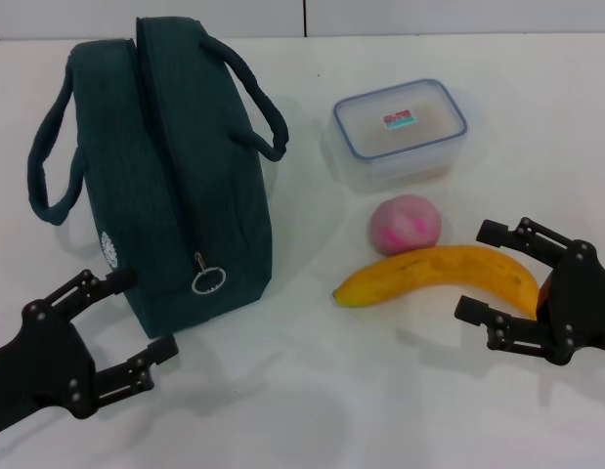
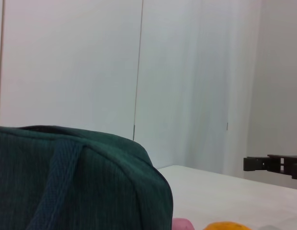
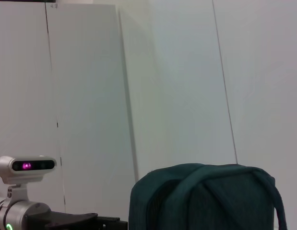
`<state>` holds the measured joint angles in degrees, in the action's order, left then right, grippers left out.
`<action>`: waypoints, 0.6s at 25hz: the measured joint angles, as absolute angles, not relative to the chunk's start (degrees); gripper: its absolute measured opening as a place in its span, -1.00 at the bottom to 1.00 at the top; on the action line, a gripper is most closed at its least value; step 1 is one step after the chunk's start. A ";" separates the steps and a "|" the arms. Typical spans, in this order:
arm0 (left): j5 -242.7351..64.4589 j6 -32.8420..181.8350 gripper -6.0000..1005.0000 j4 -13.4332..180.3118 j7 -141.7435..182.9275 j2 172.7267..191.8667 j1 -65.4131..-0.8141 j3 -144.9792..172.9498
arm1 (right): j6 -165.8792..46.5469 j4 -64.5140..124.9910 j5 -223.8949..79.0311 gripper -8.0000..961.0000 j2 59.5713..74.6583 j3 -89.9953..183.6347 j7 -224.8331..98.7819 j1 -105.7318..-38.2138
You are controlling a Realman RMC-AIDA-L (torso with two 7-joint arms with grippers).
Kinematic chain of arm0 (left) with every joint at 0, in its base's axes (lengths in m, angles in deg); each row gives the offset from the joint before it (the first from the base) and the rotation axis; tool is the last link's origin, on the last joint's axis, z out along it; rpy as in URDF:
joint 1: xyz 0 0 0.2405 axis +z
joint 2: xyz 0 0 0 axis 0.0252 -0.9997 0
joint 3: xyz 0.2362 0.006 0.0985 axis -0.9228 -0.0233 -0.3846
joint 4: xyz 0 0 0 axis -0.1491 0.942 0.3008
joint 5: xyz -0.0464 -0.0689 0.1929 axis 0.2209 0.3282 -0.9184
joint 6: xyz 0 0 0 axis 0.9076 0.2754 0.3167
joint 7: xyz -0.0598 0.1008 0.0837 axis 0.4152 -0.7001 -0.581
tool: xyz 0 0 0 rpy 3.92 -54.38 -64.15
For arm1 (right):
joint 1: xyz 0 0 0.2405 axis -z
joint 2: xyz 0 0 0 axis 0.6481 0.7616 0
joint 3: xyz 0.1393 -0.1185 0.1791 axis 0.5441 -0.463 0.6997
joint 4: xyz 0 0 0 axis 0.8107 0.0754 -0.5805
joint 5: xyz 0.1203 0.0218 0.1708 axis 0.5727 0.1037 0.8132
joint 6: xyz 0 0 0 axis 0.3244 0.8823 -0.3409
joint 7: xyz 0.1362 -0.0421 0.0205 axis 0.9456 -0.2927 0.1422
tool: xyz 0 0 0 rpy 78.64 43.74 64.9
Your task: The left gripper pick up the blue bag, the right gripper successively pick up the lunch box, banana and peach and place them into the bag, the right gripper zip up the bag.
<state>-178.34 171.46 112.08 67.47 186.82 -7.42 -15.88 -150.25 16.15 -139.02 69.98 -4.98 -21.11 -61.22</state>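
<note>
The blue bag [image 1: 175,166] stands on the white table at the left, its two handles drooping to either side. Its zip line runs down to a ring pull [image 1: 208,280] at the near end. My left gripper [image 1: 144,315] is open, just in front of the bag's near end, holding nothing. The lunch box [image 1: 400,132] sits at the back right, with the peach [image 1: 406,224] in front of it and the banana [image 1: 439,274] nearer still. My right gripper [image 1: 476,272] is open beside the banana's right end, not touching it. The left wrist view shows the bag [image 2: 81,182] close up.
The white table [image 1: 302,391] has bare surface between the two grippers. Pale wall panels [image 3: 177,86] stand behind the table. The right wrist view shows the bag [image 3: 206,199] and the left arm's wrist camera [image 3: 26,165]. The left wrist view shows the right gripper [image 2: 273,164] far off.
</note>
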 joint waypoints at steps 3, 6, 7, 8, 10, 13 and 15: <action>-178.33 171.47 0.77 112.08 67.47 186.82 -7.42 -15.88 | -150.40 16.15 -139.02 0.81 69.98 -4.93 -21.10 -61.23; -178.31 171.48 0.76 112.08 67.56 186.82 -7.42 -15.88 | -150.42 16.14 -139.02 0.81 69.97 -4.91 -21.11 -61.22; -178.31 171.52 0.76 112.08 67.69 186.82 -7.42 -15.88 | -150.42 16.15 -139.03 0.81 69.98 -4.90 -21.10 -61.22; -178.31 171.59 0.76 112.08 68.34 186.82 -7.44 -15.87 | -150.42 16.15 -139.02 0.81 69.98 -4.90 -21.10 -61.23; -178.22 171.83 0.76 112.09 70.71 186.78 -7.59 -15.77 | -150.42 16.15 -139.03 0.81 69.98 -4.86 -21.06 -61.22; -177.23 173.10 0.76 112.62 79.93 186.43 -8.05 -14.88 | -150.42 16.14 -139.03 0.80 69.98 -4.79 -20.98 -61.22; -176.44 174.14 0.76 113.41 86.25 185.78 -8.24 -14.38 | -150.42 16.15 -139.03 0.80 69.98 -4.78 -20.90 -61.23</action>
<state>-176.44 174.14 113.41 86.25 185.78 -8.24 -14.38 -150.42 16.15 -139.03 69.98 -4.78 -20.90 -61.23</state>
